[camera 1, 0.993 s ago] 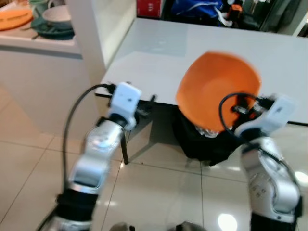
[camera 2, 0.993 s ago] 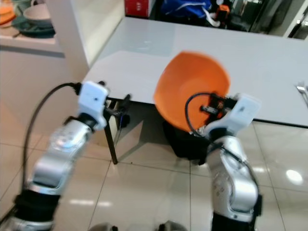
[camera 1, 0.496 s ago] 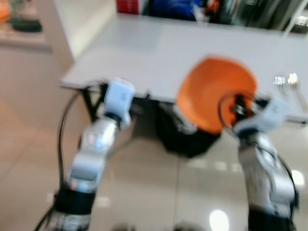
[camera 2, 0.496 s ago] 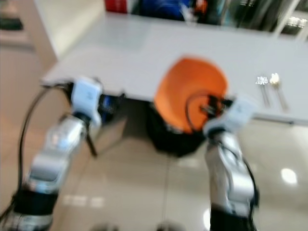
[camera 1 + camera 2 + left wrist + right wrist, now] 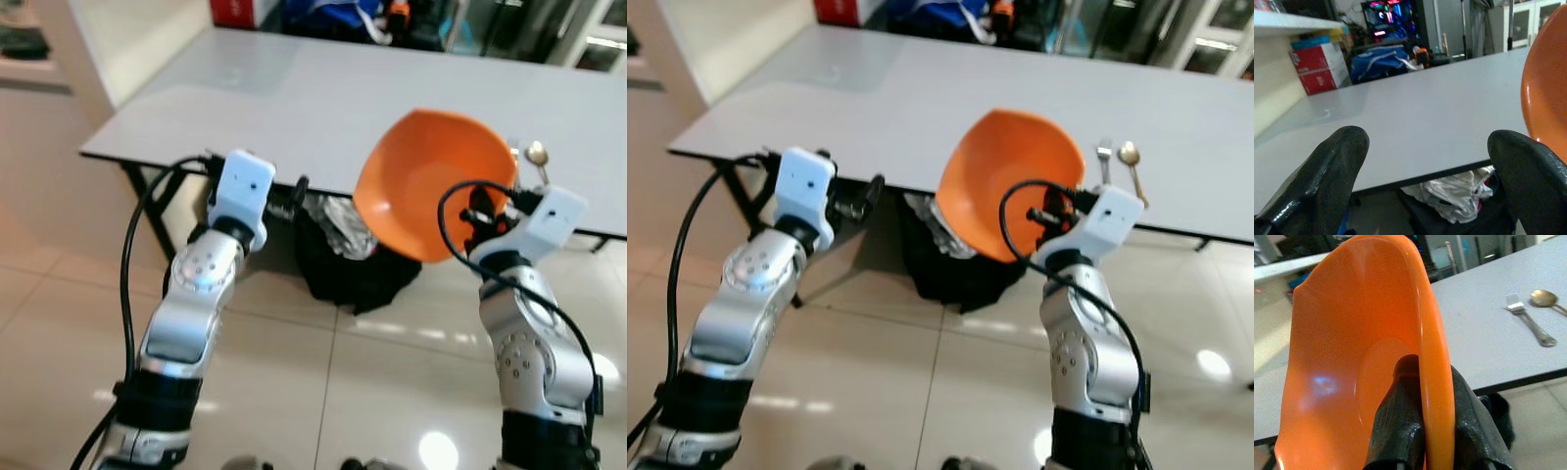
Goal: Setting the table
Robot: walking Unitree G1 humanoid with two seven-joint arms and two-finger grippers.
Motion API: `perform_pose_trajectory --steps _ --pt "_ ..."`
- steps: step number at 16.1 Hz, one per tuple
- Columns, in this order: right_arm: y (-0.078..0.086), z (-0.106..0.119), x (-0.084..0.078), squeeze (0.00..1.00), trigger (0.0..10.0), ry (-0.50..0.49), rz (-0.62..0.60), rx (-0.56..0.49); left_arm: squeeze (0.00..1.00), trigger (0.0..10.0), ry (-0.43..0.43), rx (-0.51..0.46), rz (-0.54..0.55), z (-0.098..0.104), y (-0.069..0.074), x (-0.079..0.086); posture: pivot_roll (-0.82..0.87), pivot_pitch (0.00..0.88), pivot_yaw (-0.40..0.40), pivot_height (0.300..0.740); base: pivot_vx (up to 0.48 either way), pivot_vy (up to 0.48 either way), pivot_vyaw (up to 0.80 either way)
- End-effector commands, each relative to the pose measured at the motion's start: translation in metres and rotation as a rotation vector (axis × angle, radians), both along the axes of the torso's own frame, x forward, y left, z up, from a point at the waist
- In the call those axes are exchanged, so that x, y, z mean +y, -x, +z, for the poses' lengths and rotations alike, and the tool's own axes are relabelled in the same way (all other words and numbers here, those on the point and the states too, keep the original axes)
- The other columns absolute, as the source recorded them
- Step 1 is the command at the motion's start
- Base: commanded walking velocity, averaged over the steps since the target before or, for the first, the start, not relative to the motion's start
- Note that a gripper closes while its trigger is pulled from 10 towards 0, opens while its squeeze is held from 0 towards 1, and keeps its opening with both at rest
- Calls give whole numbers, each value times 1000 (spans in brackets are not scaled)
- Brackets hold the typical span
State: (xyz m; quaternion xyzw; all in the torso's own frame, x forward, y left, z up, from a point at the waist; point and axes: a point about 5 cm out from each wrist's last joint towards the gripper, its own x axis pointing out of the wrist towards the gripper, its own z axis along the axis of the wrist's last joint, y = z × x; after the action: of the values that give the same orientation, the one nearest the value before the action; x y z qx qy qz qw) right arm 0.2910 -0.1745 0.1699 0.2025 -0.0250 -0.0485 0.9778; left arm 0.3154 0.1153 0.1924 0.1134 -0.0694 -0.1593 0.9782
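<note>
My right gripper [image 5: 1421, 382] is shut on the rim of an orange bowl [image 5: 431, 181], one finger inside and one outside. It holds the bowl tilted on edge, just in front of the grey table's [image 5: 294, 98] near edge. A fork [image 5: 1104, 157] and a spoon [image 5: 1131, 162] lie side by side on the table, right of the bowl. My left gripper [image 5: 1425, 161] is open with nothing between its fingers. It sits level with the table's front edge, left of the bowl.
A black bag [image 5: 343, 269] with crumpled plastic [image 5: 338, 215] sits on the tiled floor under the table. A red box [image 5: 235, 12] and a blue bag [image 5: 328, 15] stand beyond the far edge. A white counter [image 5: 98, 39] rises at the left.
The whole view has shifted as I moved along the table, bringing the fork and spoon into sight. The right gripper still holds the bowl; the left stays open.
</note>
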Motion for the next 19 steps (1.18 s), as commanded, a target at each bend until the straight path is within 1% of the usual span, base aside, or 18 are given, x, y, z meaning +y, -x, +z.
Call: perform_pose_trajectory --steps 1,4,8,19 --pt "-2 13 -1 0 10000 -5 7 -52 0 10000 6 -8 -12 3 -2 -2 7 38 -18 740 304 0 -563" --pt "-4 14 -3 0 10000 3 4 -47 0 10000 11 -17 -20 5 -2 -4 7 36 -23 740 393 0 -725" --pt "-6 15 -1 0 10000 23 12 -45 0 10000 14 -21 -17 6 -3 -3 7 32 -28 740 396 0 0" --pt "-8 15 -5 0 10000 35 -2 -41 0 10000 16 -22 -29 6 -2 -5 4 31 -29 740 382 0 0"
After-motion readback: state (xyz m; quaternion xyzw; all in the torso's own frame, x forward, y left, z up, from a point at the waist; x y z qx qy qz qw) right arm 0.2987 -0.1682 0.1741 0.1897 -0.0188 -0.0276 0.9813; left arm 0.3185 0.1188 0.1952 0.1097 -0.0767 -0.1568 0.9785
